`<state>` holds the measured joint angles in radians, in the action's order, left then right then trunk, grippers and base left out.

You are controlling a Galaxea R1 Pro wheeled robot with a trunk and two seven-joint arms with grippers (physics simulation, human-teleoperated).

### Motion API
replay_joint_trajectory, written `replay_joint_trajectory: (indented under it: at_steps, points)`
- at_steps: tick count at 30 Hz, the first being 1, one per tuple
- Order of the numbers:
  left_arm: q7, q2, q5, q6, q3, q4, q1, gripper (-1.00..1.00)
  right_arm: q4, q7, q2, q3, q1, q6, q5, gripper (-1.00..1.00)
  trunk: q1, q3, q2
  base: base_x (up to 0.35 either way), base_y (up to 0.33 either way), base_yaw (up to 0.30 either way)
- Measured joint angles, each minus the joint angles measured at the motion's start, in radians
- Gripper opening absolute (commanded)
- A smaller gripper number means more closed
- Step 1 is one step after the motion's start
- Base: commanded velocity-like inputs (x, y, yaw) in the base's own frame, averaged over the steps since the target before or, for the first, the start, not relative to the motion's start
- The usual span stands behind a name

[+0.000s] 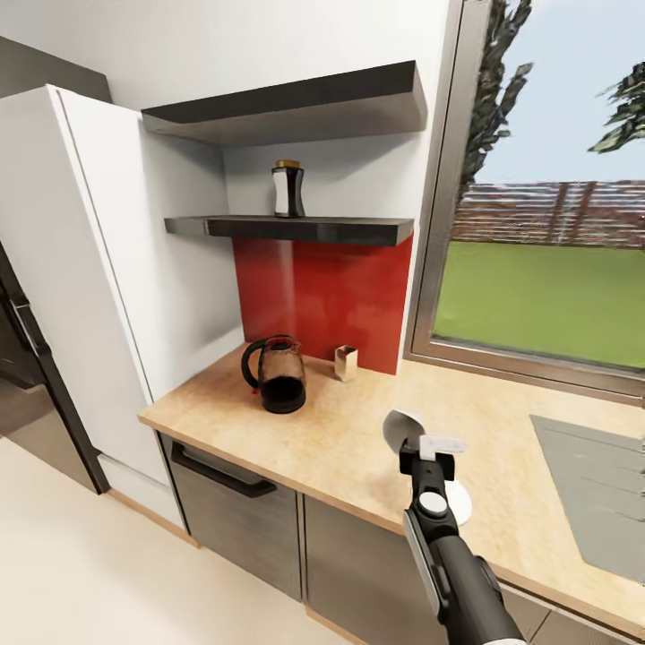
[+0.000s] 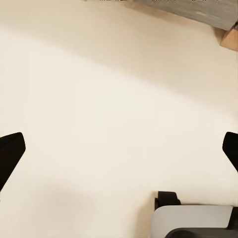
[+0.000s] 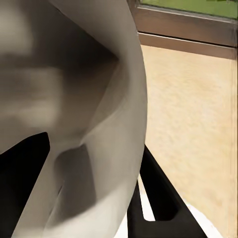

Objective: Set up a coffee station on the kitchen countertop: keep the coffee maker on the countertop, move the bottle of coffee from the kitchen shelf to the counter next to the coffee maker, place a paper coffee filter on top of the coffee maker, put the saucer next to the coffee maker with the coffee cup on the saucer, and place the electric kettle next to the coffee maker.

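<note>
The bottle of coffee [image 1: 288, 189] stands on the lower kitchen shelf [image 1: 358, 232]. Below it, the electric kettle [image 1: 276, 374] sits on the kitchen countertop [image 1: 349, 439] near the red backsplash. Beside it is a small pale piece [image 1: 346, 363] that looks like the coffee cup. My right gripper [image 1: 410, 439] is shut on the paper coffee filter [image 1: 403, 428], held just above the counter. In the right wrist view the paper coffee filter [image 3: 89, 99] sits between my right gripper's [image 3: 89, 183] fingers. The white saucer [image 1: 459, 503] [image 3: 210, 229] lies under the arm. My left gripper [image 2: 119, 153] is open over the floor. The coffee maker is out of view.
A tall white cabinet [image 1: 116, 251] bounds the counter on the left. The grey sink [image 1: 600, 502] is inset at the right, under a large window [image 1: 546, 224]. A second shelf [image 1: 296, 112] hangs above the bottle. Grey cabinet fronts [image 1: 242, 528] run below the counter edge.
</note>
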<state>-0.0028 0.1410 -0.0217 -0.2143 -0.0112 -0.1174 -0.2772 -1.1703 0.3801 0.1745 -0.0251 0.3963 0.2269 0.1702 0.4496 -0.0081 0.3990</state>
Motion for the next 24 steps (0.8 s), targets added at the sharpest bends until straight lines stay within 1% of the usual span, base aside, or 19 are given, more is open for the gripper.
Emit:
replay_joint_trajectory:
  at_steps: [3, 6, 24]
  points:
    - [0.000, 0.001, 0.000, 0.000, 0.000, 0.000, 0.000, 1.00, -0.017, 0.001, 0.000, 0.002, -0.001, 0.001, 0.001, -1.00, 0.000, 0.000, 0.000, -0.017, 0.011, -0.277]
    - [0.000, 0.002, 0.000, 0.000, 0.000, 0.000, 0.000, 1.00, -0.034, 0.002, 0.000, 0.002, -0.001, 0.001, 0.002, -1.00, 0.000, 0.000, 0.000, -0.152, 0.137, -0.295]
    - [0.000, 0.004, 0.001, 0.000, 0.000, 0.000, 0.000, 1.00, -0.040, 0.003, 0.000, 0.002, -0.018, 0.002, 0.002, -1.00, 0.000, 0.000, 0.000, -0.225, 0.223, -0.300]
